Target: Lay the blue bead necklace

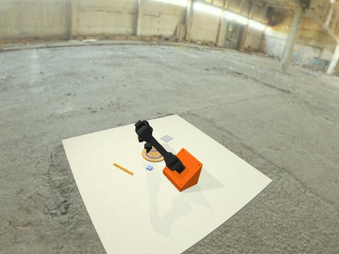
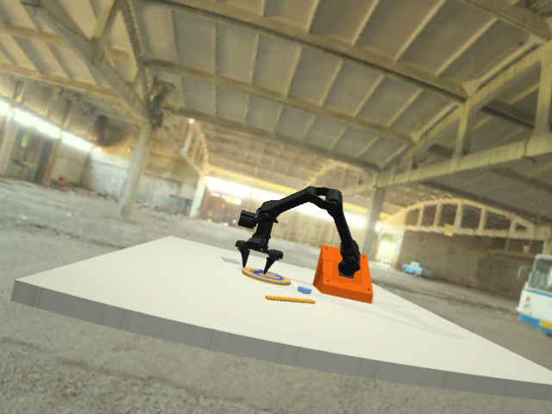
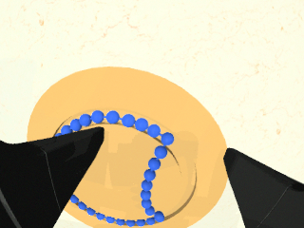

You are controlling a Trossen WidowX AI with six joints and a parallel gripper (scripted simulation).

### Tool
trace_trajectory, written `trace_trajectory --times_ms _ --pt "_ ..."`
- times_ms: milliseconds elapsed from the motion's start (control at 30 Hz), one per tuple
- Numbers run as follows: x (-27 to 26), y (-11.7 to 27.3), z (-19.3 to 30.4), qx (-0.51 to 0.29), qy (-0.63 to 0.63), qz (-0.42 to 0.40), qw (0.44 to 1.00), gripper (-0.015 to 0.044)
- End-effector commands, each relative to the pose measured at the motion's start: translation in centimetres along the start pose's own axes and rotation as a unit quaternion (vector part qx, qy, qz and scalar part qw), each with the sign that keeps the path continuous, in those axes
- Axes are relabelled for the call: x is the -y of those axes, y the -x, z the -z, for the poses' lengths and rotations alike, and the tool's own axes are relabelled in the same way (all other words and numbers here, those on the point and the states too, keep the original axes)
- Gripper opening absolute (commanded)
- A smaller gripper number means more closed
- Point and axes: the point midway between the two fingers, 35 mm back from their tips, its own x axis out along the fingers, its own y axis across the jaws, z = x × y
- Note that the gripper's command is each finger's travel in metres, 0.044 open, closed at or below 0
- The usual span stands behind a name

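The round wooden bead board (image 1: 144, 156) (image 2: 285, 282) (image 3: 142, 85) lies flat. The blue bead necklace (image 1: 154, 157) (image 2: 280, 278) (image 3: 112, 117) lies on it. In the wrist view its upper and lower runs follow the groove closely, though the left part is hidden behind a finger. On the right the string turns inward at a corner and crosses the board's inner face to a second corner below, leaving the right arc of the groove bare. My gripper (image 2: 254, 270) (image 3: 166, 144) is wide open and empty, low over the board, its fingertips on either side of the upper right corner.
An orange bead strip (image 1: 123, 169) (image 2: 290, 299) and a small light-blue block (image 1: 149, 168) (image 2: 304, 290) lie near the board. A thin grey square (image 1: 166, 138) (image 2: 229, 260) lies on its other side. The orange arm base (image 1: 188, 164) (image 2: 343, 291) stands nearby.
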Motion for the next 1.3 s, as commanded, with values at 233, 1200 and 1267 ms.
trace_trajectory --times_ms 233,1200,1267 --pt "0.0 0.1 -0.1 0.001 0.002 0.0 1.0 0.044" --pt "1.0 3.2 8.4 0.0 -0.928 0.002 0.372 0.012" --pt "1.0 3.3 8.7 0.0 -0.946 0.001 0.323 0.012"
